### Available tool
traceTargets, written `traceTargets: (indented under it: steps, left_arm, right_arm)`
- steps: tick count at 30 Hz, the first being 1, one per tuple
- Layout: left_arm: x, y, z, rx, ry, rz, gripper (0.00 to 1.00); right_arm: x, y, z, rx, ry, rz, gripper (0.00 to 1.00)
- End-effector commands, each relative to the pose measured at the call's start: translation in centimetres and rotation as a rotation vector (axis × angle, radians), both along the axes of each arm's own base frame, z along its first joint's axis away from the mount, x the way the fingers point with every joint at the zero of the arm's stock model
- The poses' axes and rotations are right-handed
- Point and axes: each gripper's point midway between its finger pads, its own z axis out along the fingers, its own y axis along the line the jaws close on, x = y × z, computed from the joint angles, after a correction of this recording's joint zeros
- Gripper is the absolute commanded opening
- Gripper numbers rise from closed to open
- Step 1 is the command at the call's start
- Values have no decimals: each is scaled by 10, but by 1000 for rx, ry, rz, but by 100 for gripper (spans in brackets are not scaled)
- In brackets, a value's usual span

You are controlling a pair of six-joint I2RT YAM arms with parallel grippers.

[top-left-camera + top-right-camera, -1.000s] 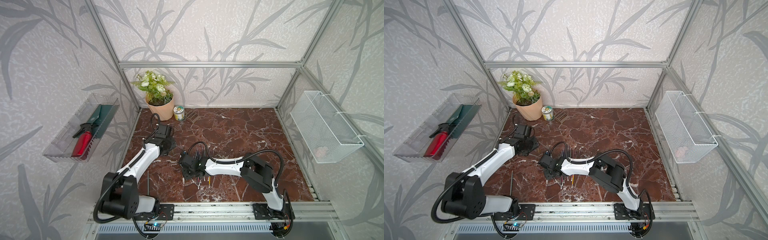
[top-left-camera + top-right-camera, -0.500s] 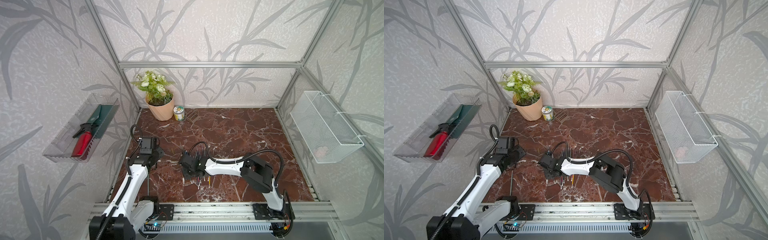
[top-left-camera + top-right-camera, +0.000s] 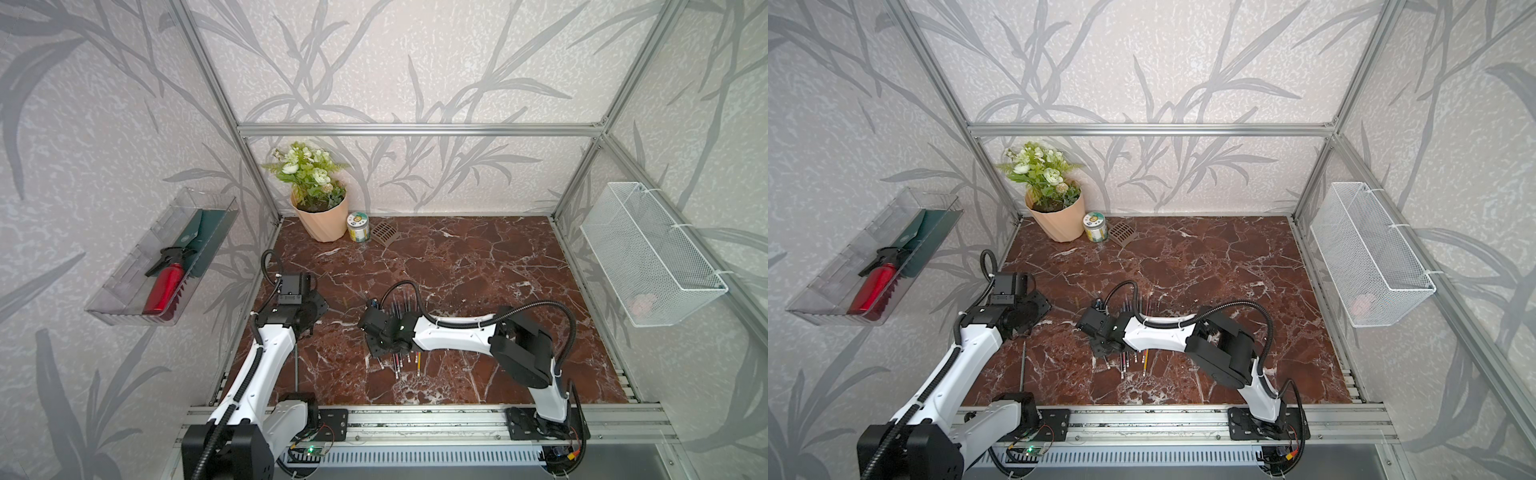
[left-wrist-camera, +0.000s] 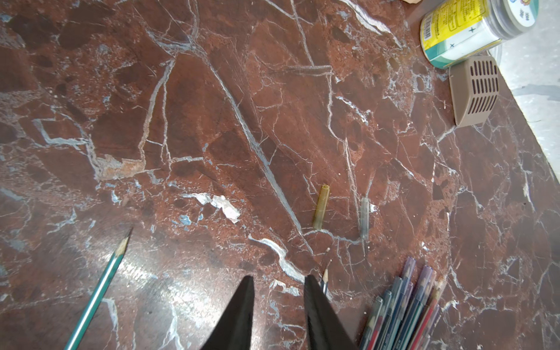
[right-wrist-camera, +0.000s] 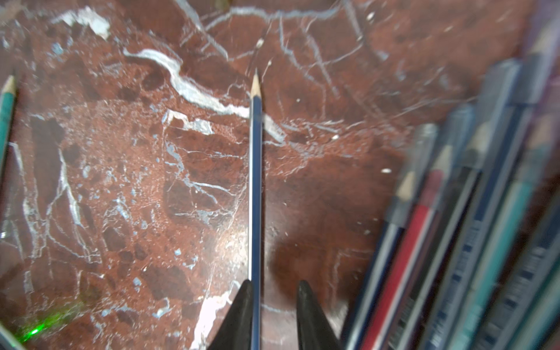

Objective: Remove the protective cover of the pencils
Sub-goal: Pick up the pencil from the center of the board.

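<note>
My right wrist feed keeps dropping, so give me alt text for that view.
A dark blue pencil, tip bare and sharpened, lies on the marble tabletop, running between the parted fingers of the right end effector, close against one. A blurred bundle of pencils lies beside it, several with capped tips; a green pencil shows at the frame's edge.

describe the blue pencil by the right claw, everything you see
The blue pencil is slim, dark blue with a pale stripe along it, sharpened to a bare wooden tip, no cover. It lies on the marble floor between the jaws of the open right claw, against one finger, apart from the other pencils.
</note>
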Motion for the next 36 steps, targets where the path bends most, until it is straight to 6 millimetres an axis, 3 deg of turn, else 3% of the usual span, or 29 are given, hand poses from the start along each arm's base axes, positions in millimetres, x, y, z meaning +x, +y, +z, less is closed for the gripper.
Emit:
traceTargets:
  steps: [1,6,10,15,36]
  left_arm:
    - [1,-15,21,-90,-14,-39,35]
    - [10,-27,32,-180,-65,-38,38]
    - [22,-28,21,-178,-113,-61,37]
    - [21,-18,-5,-122,-125,-42,38]
    - [18,-14,6,-82,-174,-49,37]
  right_arm:
    - [5,-20,14,-38,-58,-31,25]
    - [6,-27,3,-83,-47,-46,20]
    - [5,-30,-6,-125,-32,-50,18]
    - [7,-35,-9,-156,-40,-63,17]
    - [7,-34,-31,-192,0,-59,17]
